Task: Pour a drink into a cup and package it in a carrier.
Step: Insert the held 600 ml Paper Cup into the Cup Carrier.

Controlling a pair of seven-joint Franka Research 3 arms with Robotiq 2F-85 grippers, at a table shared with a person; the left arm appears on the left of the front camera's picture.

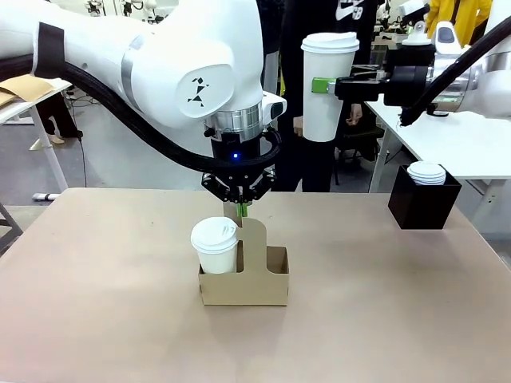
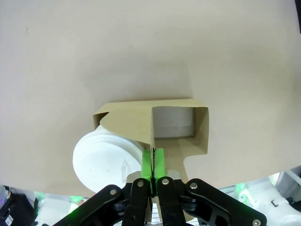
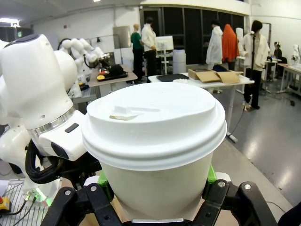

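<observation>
at the middle of the tabletop [image 1: 120, 319] stands the cardboard carrier [image 1: 243, 289], with a lidded paper cup [image 1: 215, 243] in its left slot, seemingly fully seated. left fingers [image 2: 146, 162] are clamped on the carrier's handle tab [image 1: 254, 239]. high at the right, right fingers [image 1: 321, 84] grasp a second lidded cup [image 1: 327, 68], upright, well above the tabletop.

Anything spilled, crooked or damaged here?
Nothing stands out. The first cup, lidded, sits in the carrier, whose handle tab the left gripper pinches. The right gripper holds the second cup, also lidded, upright above the table. No spill visible.
</observation>
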